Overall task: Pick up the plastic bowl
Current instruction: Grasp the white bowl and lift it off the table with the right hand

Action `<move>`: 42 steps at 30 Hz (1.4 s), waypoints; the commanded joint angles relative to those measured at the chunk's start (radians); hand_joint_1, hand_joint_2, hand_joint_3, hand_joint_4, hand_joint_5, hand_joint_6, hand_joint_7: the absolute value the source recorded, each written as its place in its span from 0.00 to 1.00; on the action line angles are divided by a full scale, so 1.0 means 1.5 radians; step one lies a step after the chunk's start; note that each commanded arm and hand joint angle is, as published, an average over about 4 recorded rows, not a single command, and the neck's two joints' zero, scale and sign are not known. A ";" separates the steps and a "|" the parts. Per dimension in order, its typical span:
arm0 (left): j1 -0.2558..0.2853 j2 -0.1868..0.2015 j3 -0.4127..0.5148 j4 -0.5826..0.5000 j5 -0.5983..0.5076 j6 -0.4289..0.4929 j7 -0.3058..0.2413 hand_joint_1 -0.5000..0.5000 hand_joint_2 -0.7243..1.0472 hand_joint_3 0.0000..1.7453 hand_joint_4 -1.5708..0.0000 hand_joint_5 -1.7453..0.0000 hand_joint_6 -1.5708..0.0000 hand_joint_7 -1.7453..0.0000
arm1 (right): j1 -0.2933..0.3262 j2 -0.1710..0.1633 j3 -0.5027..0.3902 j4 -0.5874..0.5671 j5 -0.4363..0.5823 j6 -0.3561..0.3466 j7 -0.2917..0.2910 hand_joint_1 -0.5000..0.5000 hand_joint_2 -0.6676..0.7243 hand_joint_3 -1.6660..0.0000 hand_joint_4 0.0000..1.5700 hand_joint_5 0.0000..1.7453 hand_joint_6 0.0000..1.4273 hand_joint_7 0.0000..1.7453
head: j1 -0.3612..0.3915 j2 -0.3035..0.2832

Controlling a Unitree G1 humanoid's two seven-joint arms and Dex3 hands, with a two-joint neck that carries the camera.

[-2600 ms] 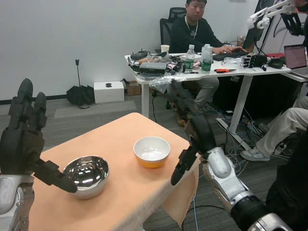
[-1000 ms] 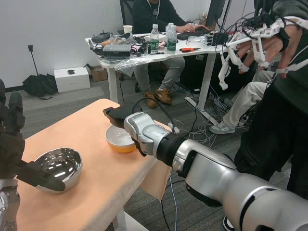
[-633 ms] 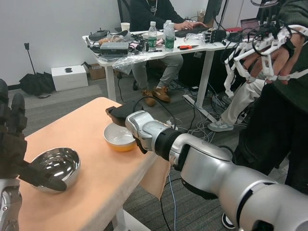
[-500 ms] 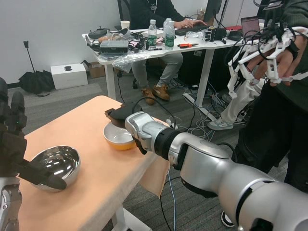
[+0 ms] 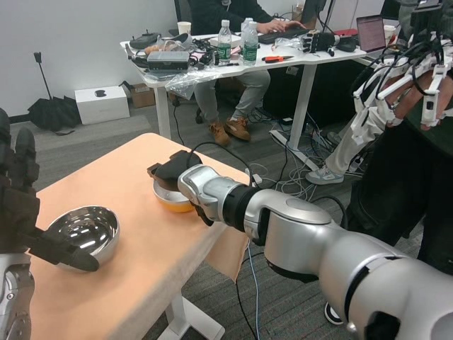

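Note:
The plastic bowl (image 5: 172,203), orange outside and white inside, stands on the peach-covered table (image 5: 134,276) near its far right edge. My right hand (image 5: 172,172) lies over the bowl's top and hides most of the white inside. Its fingers reach out over the bowl and are not yet closed on the rim. The bowl's base still looks to be on the cloth. The silver right forearm (image 5: 283,227) stretches in from the lower right. My left hand (image 5: 21,209) waits upright at the left edge, fingers apart, holding nothing, close beside the steel bowl.
A shiny steel bowl (image 5: 83,232) sits on the table's left part. A person in a dark top wearing a white finger rig (image 5: 396,92) stands close at the right. Behind is a cluttered white desk (image 5: 233,60) with a seated person.
My right hand has come down from just above the plastic bowl's far rim onto the bowl, covering its opening. The camera has shifted slightly. The left hand has stayed put.

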 commanded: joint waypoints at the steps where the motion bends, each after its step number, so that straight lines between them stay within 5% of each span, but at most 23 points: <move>1: 0.003 -0.003 0.000 0.005 -0.002 -0.008 0.001 0.00 0.05 0.05 1.00 1.00 1.00 0.96 | -0.022 0.003 0.013 -0.001 0.006 -0.002 -0.006 0.08 0.45 0.95 0.00 0.00 0.00 0.11 | 0.002 0.001; 17: 0.005 -0.003 -0.001 0.009 -0.004 -0.013 0.001 0.00 0.05 0.05 1.00 1.00 1.00 0.96 | -0.025 0.007 0.024 0.016 0.040 0.006 -0.008 0.04 0.32 0.90 0.06 0.60 0.07 0.74 | 0.006 -0.007; 24: 0.012 -0.003 0.000 0.008 -0.005 -0.015 0.001 0.00 0.05 0.04 1.00 1.00 1.00 0.96 | -0.024 0.005 0.020 0.016 0.045 0.006 -0.015 0.02 0.28 0.85 0.13 0.83 0.12 0.87 | 0.009 -0.010; 30: 0.014 -0.003 0.002 0.006 -0.005 -0.016 0.001 0.00 0.05 0.05 1.00 1.00 1.00 0.96 | -0.016 0.002 0.004 0.008 0.050 0.001 -0.031 0.03 0.15 0.62 0.23 0.93 0.21 0.88 | 0.012 -0.006; 35: 0.015 -0.003 0.004 0.005 -0.005 -0.016 0.001 0.00 0.05 0.05 1.00 1.00 1.00 0.96 | -0.008 -0.001 -0.019 -0.001 0.050 -0.004 -0.041 0.04 0.14 0.48 0.32 1.00 0.28 0.91 | 0.015 -0.006; 39: 0.015 -0.002 0.005 0.006 -0.005 -0.016 0.001 0.00 0.05 0.05 1.00 1.00 1.00 0.96 | 0.002 -0.006 -0.047 -0.016 0.050 -0.012 -0.043 0.04 0.14 0.15 0.37 1.00 0.39 0.95 | 0.018 -0.007; 42: 0.015 -0.003 0.005 0.006 -0.005 -0.016 0.001 0.00 0.05 0.05 1.00 1.00 1.00 0.96 | 0.005 -0.008 -0.052 -0.021 0.050 -0.014 -0.042 0.04 0.14 0.08 0.39 1.00 0.45 0.96 | 0.018 -0.008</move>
